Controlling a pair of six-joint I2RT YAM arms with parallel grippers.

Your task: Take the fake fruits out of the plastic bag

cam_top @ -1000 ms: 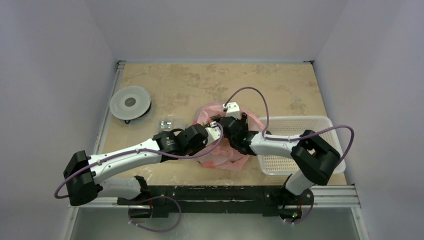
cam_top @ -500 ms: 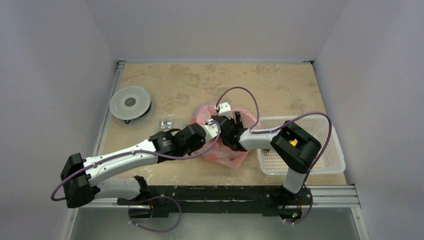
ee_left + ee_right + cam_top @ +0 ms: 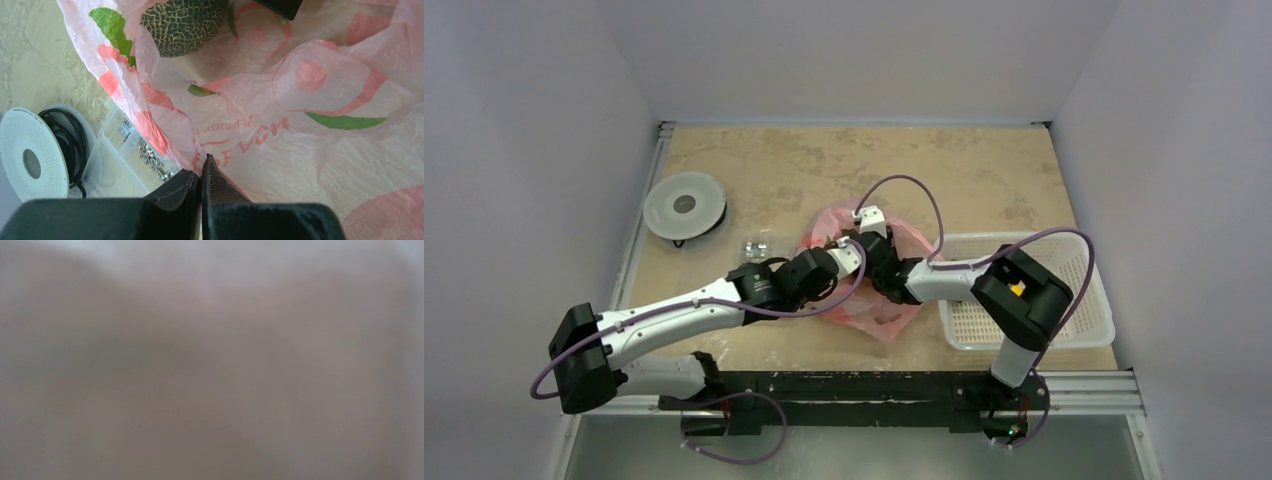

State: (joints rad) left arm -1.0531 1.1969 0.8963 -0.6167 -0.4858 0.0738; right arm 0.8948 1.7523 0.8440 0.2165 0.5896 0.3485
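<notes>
The pink plastic bag [image 3: 886, 314] lies at the table's middle, and its inside fills the left wrist view [image 3: 310, 145]. My left gripper [image 3: 201, 162] is shut on the bag's edge and holds it up. One of the fake fruits, dark green with a netted skin [image 3: 182, 20], lies deep in the bag. Beside it to the right shows a black fingertip [image 3: 278, 6] of my right gripper, which reaches into the bag from the right [image 3: 864, 245]. The right wrist view is only grey-pink blur, so its jaws do not show. A yellow fruit is visible in the white basket.
A white perforated basket [image 3: 1079, 312] stands right of the bag, under the right arm. A clear box of small metal parts [image 3: 759, 247] lies just left of the bag [image 3: 137, 147]. Further left sits a white round disc with a black cable [image 3: 686, 205].
The right arm has swung left and pushed its gripper further into the bag, whose lower part has shifted. The left gripper has kept its hold on the bag edge.
</notes>
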